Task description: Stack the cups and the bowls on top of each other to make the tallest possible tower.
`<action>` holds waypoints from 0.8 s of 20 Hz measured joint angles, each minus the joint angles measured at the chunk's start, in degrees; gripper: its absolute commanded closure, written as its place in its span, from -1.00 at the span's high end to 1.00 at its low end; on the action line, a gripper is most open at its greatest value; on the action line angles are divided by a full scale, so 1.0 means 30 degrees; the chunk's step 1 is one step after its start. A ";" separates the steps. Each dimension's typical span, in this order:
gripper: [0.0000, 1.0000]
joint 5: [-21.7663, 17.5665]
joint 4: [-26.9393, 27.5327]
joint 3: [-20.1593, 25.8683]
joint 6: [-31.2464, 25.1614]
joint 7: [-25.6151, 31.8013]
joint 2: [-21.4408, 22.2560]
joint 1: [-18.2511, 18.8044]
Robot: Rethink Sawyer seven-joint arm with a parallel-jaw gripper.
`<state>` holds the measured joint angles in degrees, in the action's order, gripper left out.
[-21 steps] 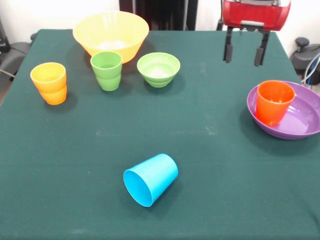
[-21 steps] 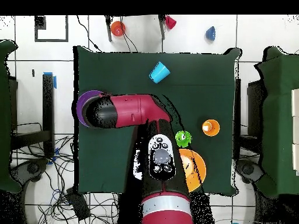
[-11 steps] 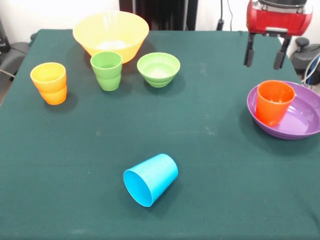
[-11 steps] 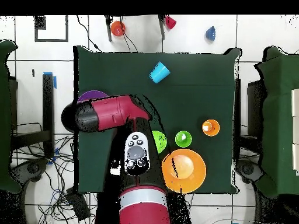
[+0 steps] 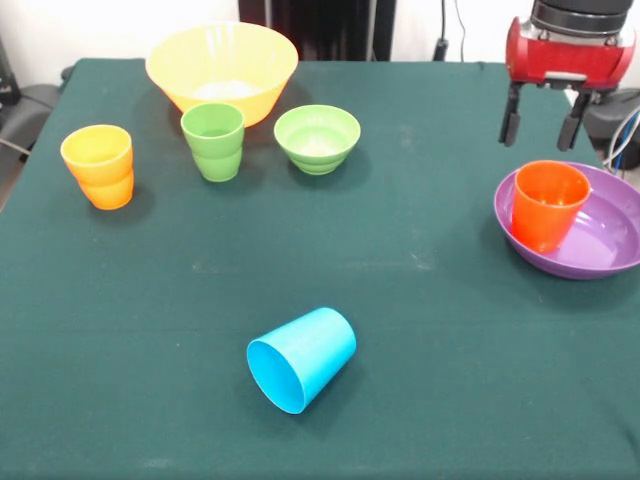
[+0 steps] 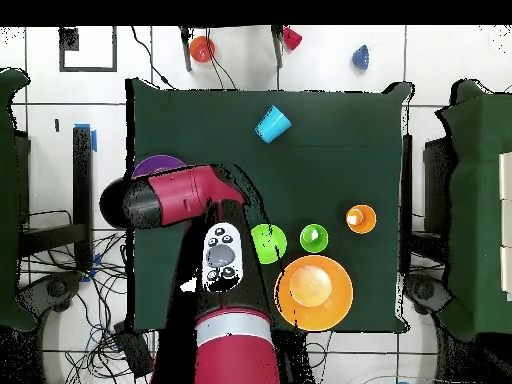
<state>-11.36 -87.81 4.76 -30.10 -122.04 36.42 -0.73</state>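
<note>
Yellow-orange cup [image 5: 98, 165] far left in the front view, upright, alone. Next along: large yellow bowl [image 5: 221, 69] at the far edge, a green cup [image 5: 213, 141] upright just in front of it, and a light green bowl [image 5: 317, 138] beside that. Light blue cup [image 5: 302, 358] lies tipped on its side in the near middle, mouth toward the camera, well apart from everything else. At the right, an orange cup [image 5: 547, 205] stands inside the wide purple bowl [image 5: 603, 252]: the only stack so far.

Gripper [image 5: 541, 116] hangs above and just behind the purple bowl, fingers parted, holding nothing.

Handling, as judged: thin glossy plastic, light, stiff, slippery; tapered walls invite slip. Best hold is across a rim, one finger inside. The tipped blue cup would likely roll if nudged.

Surface: dark green cloth [image 5: 420, 330] over the table, slightly wrinkled. Overhead view shows tiled floor [image 6: 330, 60] with loose cables, three small coloured items on the floor beyond the table's far edge, and dark-covered furniture on either side.
</note>
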 measured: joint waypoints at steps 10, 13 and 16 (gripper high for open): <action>1.00 0.0083 -0.0646 0.1113 0.0294 0.0000 0.0493 0.2265; 1.00 0.0158 -0.1344 0.2282 0.0294 0.0000 0.0948 0.3880; 1.00 0.0143 -0.1888 0.3229 0.0294 0.0000 0.1313 0.5367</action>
<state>-10.93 -93.47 14.45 -29.22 -122.04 40.36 15.37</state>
